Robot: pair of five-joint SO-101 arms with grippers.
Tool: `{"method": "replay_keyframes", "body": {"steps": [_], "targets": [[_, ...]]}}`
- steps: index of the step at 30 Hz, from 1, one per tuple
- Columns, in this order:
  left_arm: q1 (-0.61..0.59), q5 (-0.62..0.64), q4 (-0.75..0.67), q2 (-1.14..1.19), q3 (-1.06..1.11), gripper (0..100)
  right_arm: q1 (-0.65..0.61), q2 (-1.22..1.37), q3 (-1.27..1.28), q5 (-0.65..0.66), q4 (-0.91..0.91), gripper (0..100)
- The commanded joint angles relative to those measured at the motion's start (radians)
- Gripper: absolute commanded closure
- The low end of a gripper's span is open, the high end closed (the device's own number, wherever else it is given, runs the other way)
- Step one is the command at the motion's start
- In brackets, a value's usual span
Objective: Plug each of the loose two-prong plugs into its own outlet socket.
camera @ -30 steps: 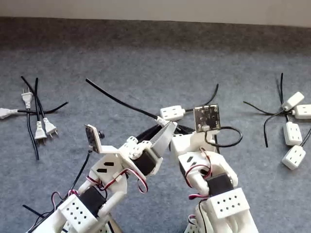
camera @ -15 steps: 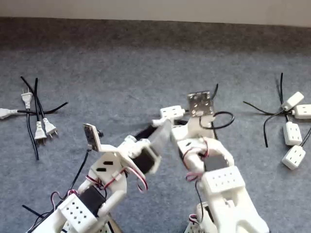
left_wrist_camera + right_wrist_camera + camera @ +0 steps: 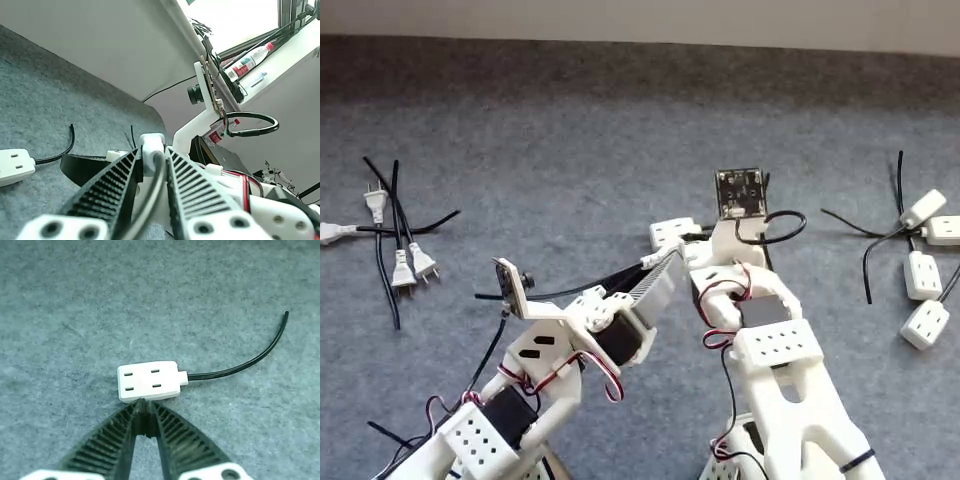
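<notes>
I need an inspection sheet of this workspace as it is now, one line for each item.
Surface: grey carpet.
Job's things: loose plugs on the left; spare sockets on the right; centre socket lying flat; held plug.
Clutter: nothing seen.
Grippers: left gripper shut on the held plug; right gripper shut, fingers at the centre socket's edge.
Cables: black socket cable curves away; plug cable trails leftward.
Surroundings: pale wall behind the carpet.

plugs (image 3: 402, 270): left | sockets (image 3: 922, 274): right | lone socket (image 3: 672, 232): centre, before right tool (image 3: 146, 407) | one plug (image 3: 151, 142): in left tool (image 3: 153, 155)
</notes>
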Motion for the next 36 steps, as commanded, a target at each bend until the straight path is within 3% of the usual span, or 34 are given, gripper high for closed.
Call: {"method": "replay_keyframes", "body": {"steps": [1,25,36], "targets": [[0.027,0.008,0.020,0.005,0.021,99,0.018,-0.004,-0.096,0.006,-0.031,99.1],[0.018,0.008,0.020,0.010,0.019,99,0.021,0.002,-0.163,0.006,-0.030,99.1],[-0.102,0.009,0.038,0.012,-0.027,99,0.311,-0.004,-0.035,-0.002,-0.008,99.1]]}}
